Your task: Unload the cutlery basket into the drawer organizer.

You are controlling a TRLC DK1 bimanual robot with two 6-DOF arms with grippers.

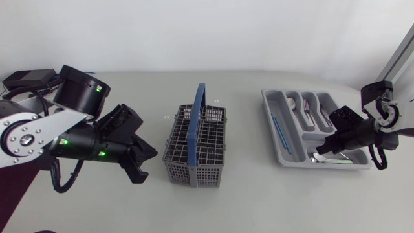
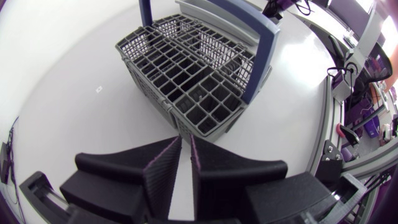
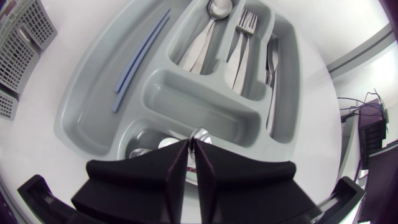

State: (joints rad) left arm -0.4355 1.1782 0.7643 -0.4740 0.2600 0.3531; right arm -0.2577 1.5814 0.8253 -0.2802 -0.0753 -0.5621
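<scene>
The grey cutlery basket (image 1: 208, 139) with its blue handle (image 1: 198, 113) stands mid-table; no cutlery shows in its cells (image 2: 186, 81). My left gripper (image 1: 143, 165) hangs just left of it, its fingers (image 2: 158, 171) shut to a thin slit with nothing between them. At the right lies the grey drawer organizer (image 1: 272, 123). My right gripper (image 1: 321, 150) is low over its front compartment, almost shut and empty, with a small spoon (image 3: 200, 133) beneath its tips (image 3: 191, 142). Two more spoon bowls (image 3: 166, 143) lie beside it there.
The organizer (image 3: 81, 106) holds spoons (image 3: 208, 31), forks (image 3: 242, 50) and knives (image 3: 272, 68) in its long slots, and thin blue sticks (image 3: 140, 59) in the side slot. Bare table separates basket and organizer.
</scene>
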